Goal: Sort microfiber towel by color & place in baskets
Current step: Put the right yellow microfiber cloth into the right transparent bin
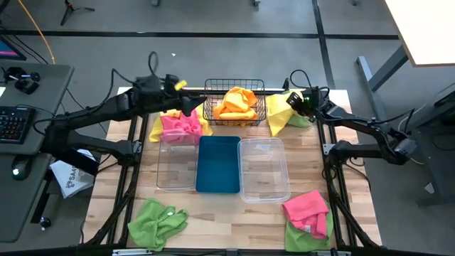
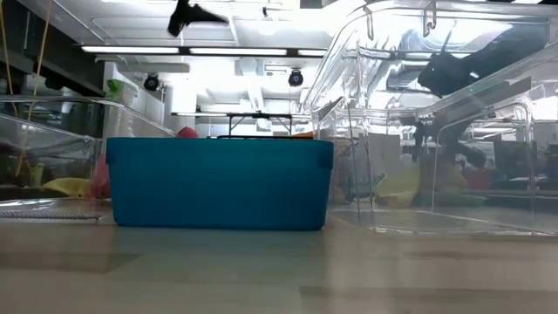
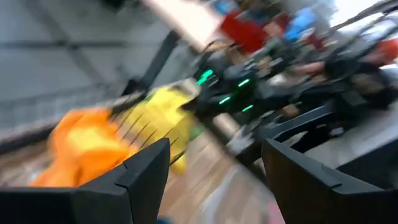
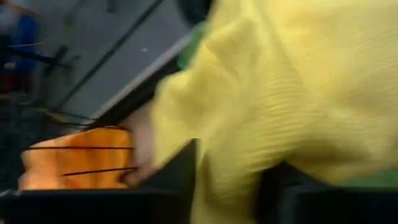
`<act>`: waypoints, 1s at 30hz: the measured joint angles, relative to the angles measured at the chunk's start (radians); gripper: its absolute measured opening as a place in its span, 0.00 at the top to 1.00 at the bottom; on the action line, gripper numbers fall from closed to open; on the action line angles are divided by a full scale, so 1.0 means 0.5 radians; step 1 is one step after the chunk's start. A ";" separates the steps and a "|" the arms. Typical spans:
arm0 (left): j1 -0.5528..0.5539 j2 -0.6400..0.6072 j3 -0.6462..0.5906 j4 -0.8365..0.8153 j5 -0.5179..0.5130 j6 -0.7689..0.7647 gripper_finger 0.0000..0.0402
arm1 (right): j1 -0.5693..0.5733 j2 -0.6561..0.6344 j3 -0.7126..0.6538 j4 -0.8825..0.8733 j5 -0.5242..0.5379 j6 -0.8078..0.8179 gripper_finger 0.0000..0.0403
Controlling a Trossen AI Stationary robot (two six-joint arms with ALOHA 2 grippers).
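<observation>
R claw (image 1: 290, 102): clamped on yellow towel (image 1: 279, 117), hung just R of wire basket (image 1: 234, 107).
L claw (image 1: 179, 87): spread, empty, at basket's L end.
Nearer arm: R, judged.

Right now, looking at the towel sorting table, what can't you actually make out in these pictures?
- Right gripper: in the right wrist view the yellow towel fills much of the frame and hides what's behind it.
- Left wrist view: motion blur smears everything beyond the left gripper.
- Low view: the blue tub blocks most of the black wire basket.
- High view: the green towel by the right gripper is partly hidden by the yellow one.
</observation>
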 joint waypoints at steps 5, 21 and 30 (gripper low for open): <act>0.061 -0.124 0.143 0.263 0.275 0.257 0.40 | 0.050 -0.182 0.129 0.373 -0.142 -0.095 0.95; 0.061 -0.362 0.217 0.099 0.332 0.905 0.40 | 1.327 -0.498 1.104 -0.039 -0.629 -1.078 0.99; 0.061 -0.354 0.216 0.071 0.332 0.943 0.40 | 1.996 -0.472 1.104 -0.937 -0.109 -0.445 1.00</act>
